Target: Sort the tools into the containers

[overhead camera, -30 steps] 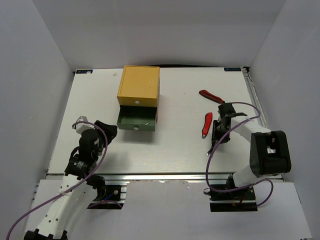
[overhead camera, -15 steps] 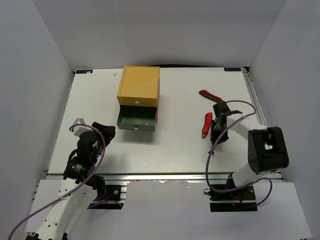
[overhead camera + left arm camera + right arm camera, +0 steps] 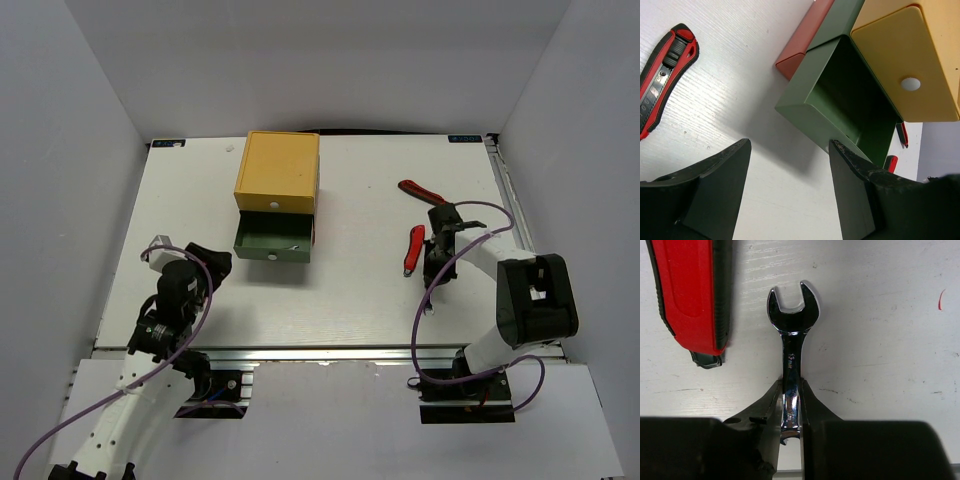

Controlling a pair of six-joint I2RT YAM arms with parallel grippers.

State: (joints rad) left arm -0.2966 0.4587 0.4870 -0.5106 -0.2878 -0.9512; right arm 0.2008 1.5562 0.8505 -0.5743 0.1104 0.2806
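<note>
On the white table (image 3: pixel 350 300), seen from above, the green drawer (image 3: pixel 272 240) is found pulled open, and the right gripper (image 3: pixel 436 265) is lowered beside a red-handled tool (image 3: pixel 413 248). In the left wrist view, the left gripper (image 3: pixel 789 145) is held spread before that drawer. In the right wrist view, the silver wrench (image 3: pixel 791 340), lying flat, is pinched at its shank.
</note>
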